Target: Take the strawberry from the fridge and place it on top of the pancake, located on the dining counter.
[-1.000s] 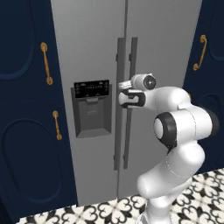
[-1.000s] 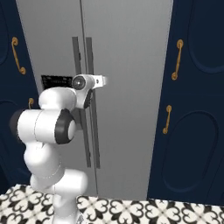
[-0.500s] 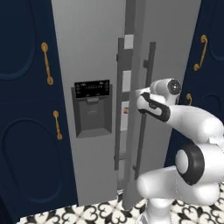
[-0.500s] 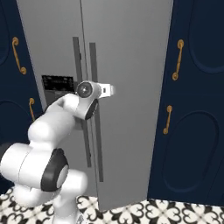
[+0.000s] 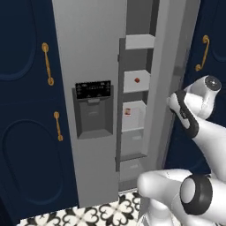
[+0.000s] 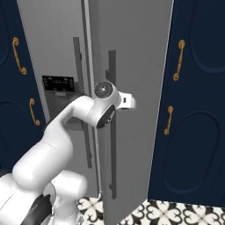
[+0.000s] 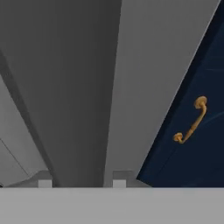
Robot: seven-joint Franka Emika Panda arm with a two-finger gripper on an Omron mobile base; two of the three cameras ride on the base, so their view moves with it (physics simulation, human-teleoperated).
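Observation:
The grey fridge [image 5: 88, 53] stands with its right door [image 6: 132, 44] swung partly open. On a grey shelf inside lies the tiny red strawberry [image 5: 136, 80]. My gripper [image 5: 173, 102] is at the open door's outer face, well right of the strawberry. In the right base view the gripper [image 6: 131, 102] sits against the long dark door handle [image 6: 112, 132]. The hand view has the gripper [image 7: 82, 183] shut on the handle [image 7: 65, 87], a fingertip on each side of the bar. The pancake and the dining counter are out of view.
A small red-and-white packet [image 5: 127, 112] rests one shelf below the strawberry. The left fridge door carries a black dispenser panel [image 5: 92, 89]. Navy cabinets with brass handles [image 5: 47, 64] [image 6: 178, 59] flank the fridge on both sides. Patterned floor tiles [image 6: 167, 213] lie below.
The right fridge door has swung from shut to partly open, baring the shelves. My arm has drawn back and to the right with the handle in its grip.

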